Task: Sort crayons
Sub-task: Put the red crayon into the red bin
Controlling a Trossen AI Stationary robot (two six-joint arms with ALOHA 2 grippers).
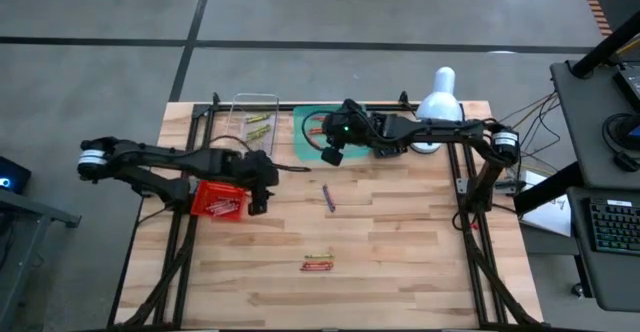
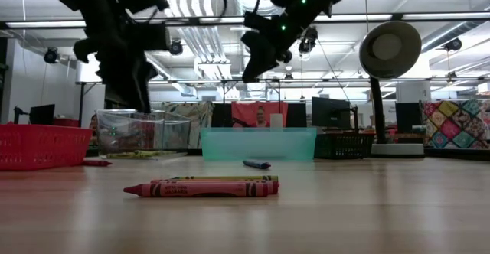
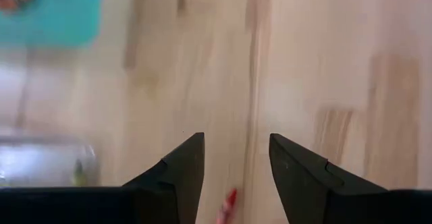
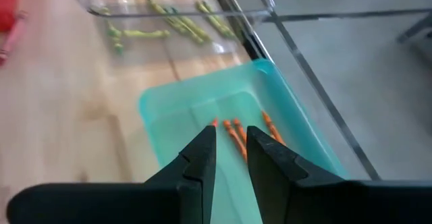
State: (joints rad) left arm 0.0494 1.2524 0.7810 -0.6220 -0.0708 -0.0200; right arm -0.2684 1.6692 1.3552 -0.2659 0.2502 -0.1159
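Note:
My left gripper (image 1: 258, 190) hangs open and empty above the table, beside the red mesh basket (image 1: 218, 200). A red crayon's tip (image 3: 229, 200) shows on the wood below its fingers. My right gripper (image 1: 333, 153) hangs over the teal tray (image 1: 308, 132), its fingers a narrow gap apart and empty. Orange crayons (image 4: 236, 135) lie on the tray's floor below it. Yellow-green crayons (image 1: 260, 124) lie in the clear tray (image 1: 255, 107). A purple crayon (image 1: 328, 196) lies mid-table. A red and a yellow-green crayon (image 1: 318, 263) lie side by side near the front.
A white desk lamp (image 1: 438, 97) stands at the far right of the table. Black frame rails (image 1: 465, 187) run along both sides. In the low view a red crayon (image 2: 96, 162) lies on the wood beside the basket. Bare wood lies at the front left and front right.

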